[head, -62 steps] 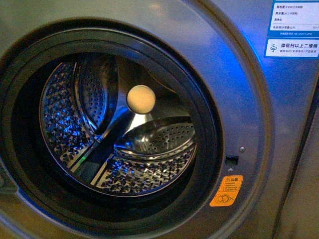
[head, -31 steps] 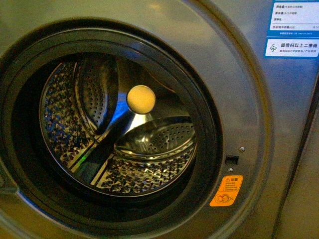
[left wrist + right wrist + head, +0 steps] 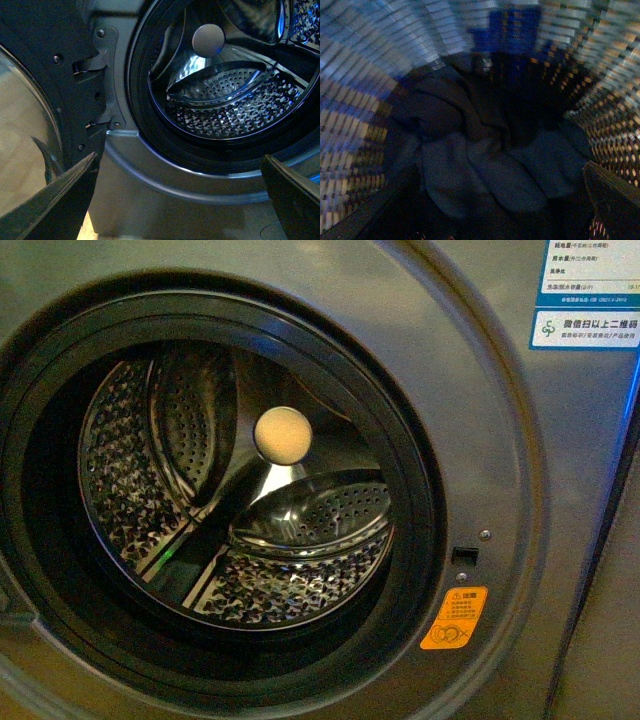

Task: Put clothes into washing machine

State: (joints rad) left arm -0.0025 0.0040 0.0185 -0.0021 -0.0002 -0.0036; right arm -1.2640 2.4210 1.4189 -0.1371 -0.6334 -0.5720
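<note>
Hovering my right gripper point(image 3: 500, 170), spread, above clothes point(image 3: 470, 125) for grab; left gripper point(image 3: 180, 157) also spread, washing machine point(image 3: 500, 440) open at 12 o'clock.

I'm counting one washing machine point(image 3: 500, 440), one drum point(image 3: 270, 585), one cream knob point(image 3: 283, 434), one orange sticker point(image 3: 454, 618), two printed labels point(image 3: 592, 270) point(image 3: 585, 330), plus one dark garment point(image 3: 485, 165) and one woven basket point(image 3: 355, 115).

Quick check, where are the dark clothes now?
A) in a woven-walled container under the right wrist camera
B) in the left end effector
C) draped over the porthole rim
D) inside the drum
A: the right wrist view shows the clothes bunched between woven walls; the drum in the front view shows only steel.
</note>
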